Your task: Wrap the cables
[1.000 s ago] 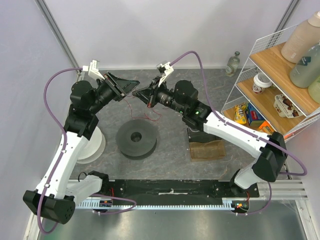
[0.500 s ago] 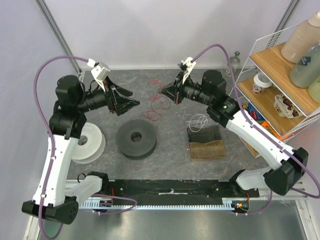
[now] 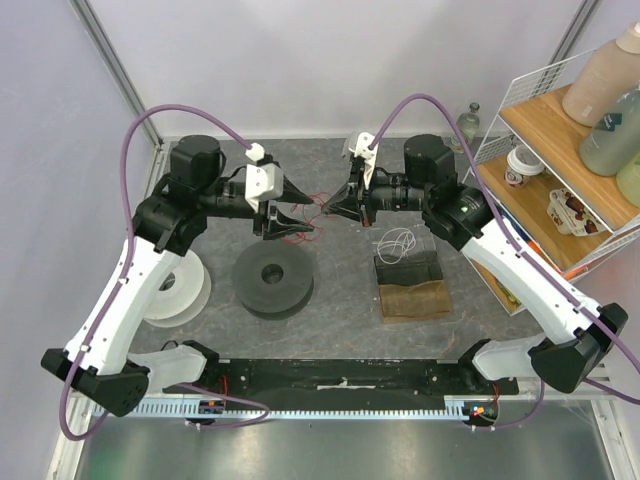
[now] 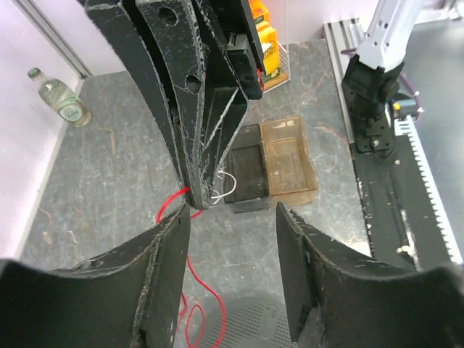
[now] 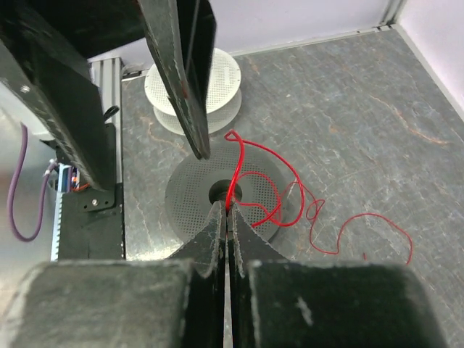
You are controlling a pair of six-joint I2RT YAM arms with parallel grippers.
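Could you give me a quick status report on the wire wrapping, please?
Right gripper shut on red wire. Left gripper open, facing it, gripping nothing. Rest of wire hangs loose and curly. Black spool nearby.

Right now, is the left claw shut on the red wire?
No, the left gripper has its jaws wide apart; the red wire is pinched in the shut right gripper.

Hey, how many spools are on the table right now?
2. A dark spool sits mid-table; a white spool lies left of it, partly hidden by the left arm.
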